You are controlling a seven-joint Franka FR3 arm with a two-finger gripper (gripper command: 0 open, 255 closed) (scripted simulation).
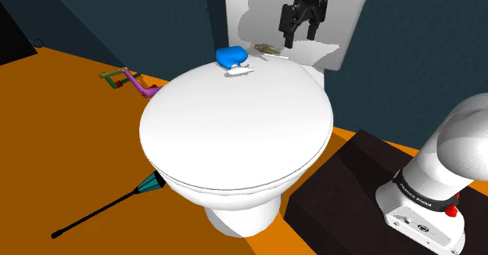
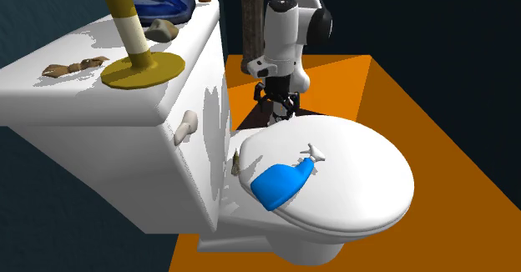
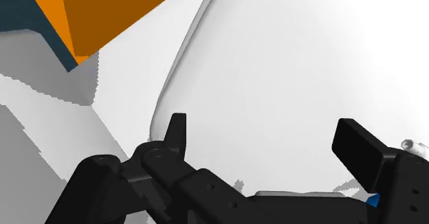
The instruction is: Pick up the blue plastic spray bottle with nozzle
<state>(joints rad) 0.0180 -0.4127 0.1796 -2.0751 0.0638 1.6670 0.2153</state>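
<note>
Blue spray bottle lies on its side on the toilet lid, at the lid's rear edge beside the tank. Step: approach, no grasp yet. Gripper hangs above and beside the bottle, jaws wide apart, empty. Next: centre over bottle, descend, close.

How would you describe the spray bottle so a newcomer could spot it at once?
Start at the big white toilet with its lid closed. At the lid's back edge, near the tank, the spray bottle lies on its side. It is the only blue thing on the lid and has a white nozzle, unlike the small brownish object nearby.
</note>
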